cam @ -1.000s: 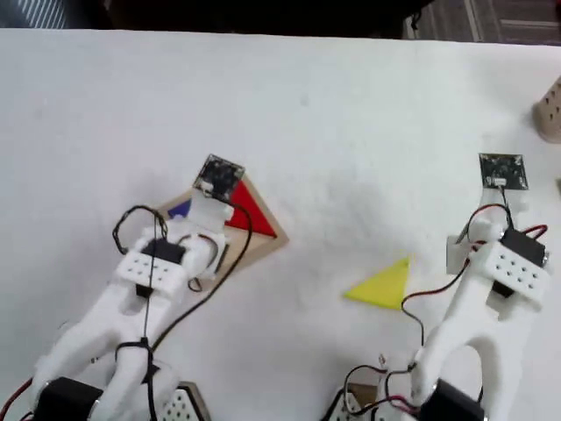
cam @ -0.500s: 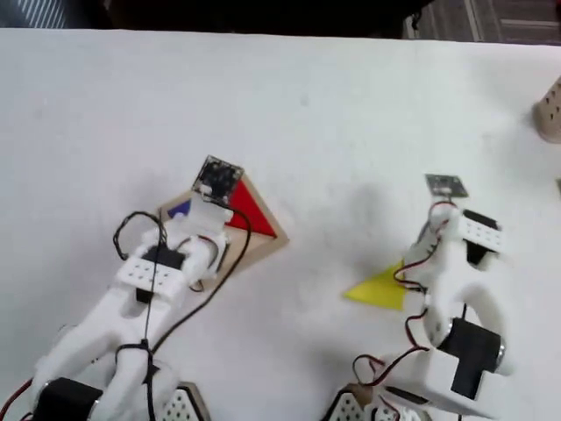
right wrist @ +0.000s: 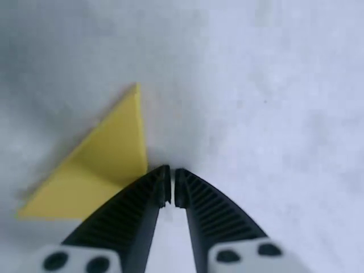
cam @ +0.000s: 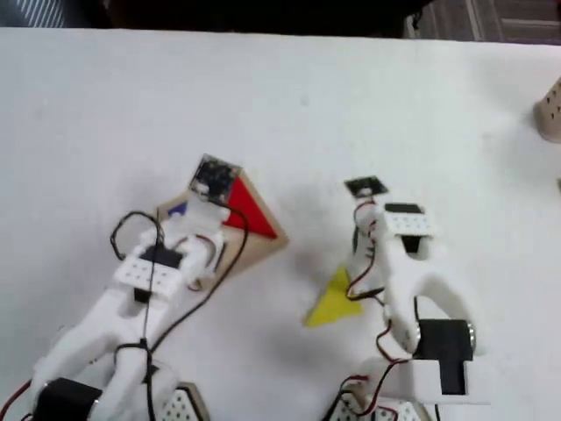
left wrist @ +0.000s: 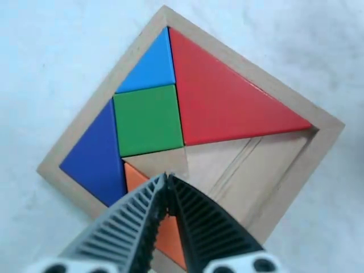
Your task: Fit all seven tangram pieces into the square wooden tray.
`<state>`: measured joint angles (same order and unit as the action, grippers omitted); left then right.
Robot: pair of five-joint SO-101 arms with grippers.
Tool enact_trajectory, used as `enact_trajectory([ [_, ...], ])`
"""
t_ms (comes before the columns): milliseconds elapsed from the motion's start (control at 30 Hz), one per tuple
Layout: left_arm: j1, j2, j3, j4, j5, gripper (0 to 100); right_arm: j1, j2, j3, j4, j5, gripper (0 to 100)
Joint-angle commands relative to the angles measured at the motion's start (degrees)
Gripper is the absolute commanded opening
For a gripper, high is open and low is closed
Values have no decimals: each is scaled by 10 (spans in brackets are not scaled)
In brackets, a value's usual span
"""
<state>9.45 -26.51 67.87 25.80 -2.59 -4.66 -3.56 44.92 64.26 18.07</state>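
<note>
Left wrist view: left tool (left wrist: 166, 187) clenched, empty, over tray (left wrist: 256, 165)
Right wrist view: right tool (right wrist: 170, 190) clenched beside yellow triangle (right wrist: 102, 165)

For me a robot lab or hobby workshop, plain white table (cam: 368, 96), my small left arm (cam: 110, 311) and right arm (cam: 425, 294), loose wires (cam: 230, 256), bare circuit board (cam: 216, 178)

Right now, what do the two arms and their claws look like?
The left arm and right arm are chunky white plastic with black motors. Black and red cables loop along them. The left claw and right claw have dark grey ribbed fingers tapering to points.
</note>
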Motion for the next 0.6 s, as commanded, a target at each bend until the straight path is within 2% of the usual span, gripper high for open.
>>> enact_trajectory([
  [0,-7,-19,-4,-13,-4,20,-44,-18,-9,20,-4,19],
  [233,-7,-19,-3,-12,-4,20,-21,-170,-16,90,1,19],
  [333,-7,-19,-3,-12,-4,20,0,-240,17,90,11,19],
  [567,-7,-19,-3,-14,-4,20,2,-346,218,-19,192,19],
])
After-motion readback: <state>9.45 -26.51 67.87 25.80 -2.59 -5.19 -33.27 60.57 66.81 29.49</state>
